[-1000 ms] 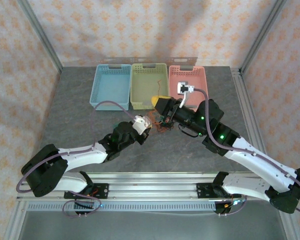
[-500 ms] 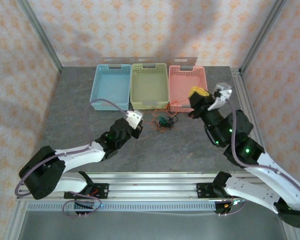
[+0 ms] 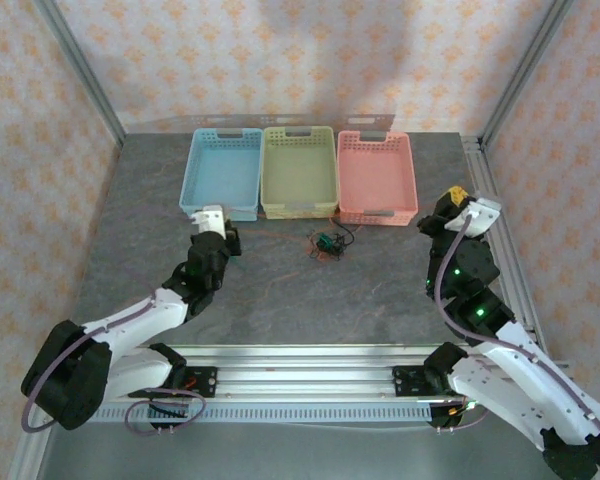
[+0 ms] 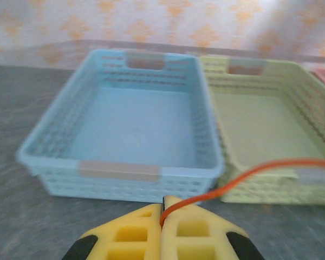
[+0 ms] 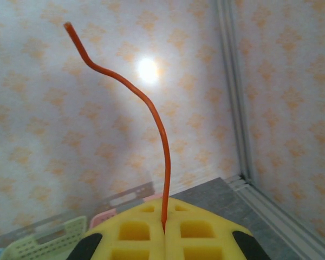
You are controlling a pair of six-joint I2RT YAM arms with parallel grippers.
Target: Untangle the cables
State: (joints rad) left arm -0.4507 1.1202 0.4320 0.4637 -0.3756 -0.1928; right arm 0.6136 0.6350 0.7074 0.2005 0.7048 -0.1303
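On the table [image 3: 280, 290], near the green basket [image 3: 298, 209]: small knot of cables [image 3: 327, 243], not yet undone; left gripper [image 4: 162, 208] pinched on an orange strand [image 4: 249, 172] trailing right; right gripper [image 5: 163, 211] clamped on a reddish strand [image 5: 166, 162], free end aloft; probably one strand out, most left.

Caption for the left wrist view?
Left gripper shut on an orange cable running right, facing the blue basket and green basket.

The dark grey bench [image 3: 280, 290] carries a blue basket [image 3: 221, 172], a green basket [image 3: 299, 170] and a pink basket [image 3: 376, 176] side by side at the back. The cables [image 3: 328, 243] lie knotted just before them.
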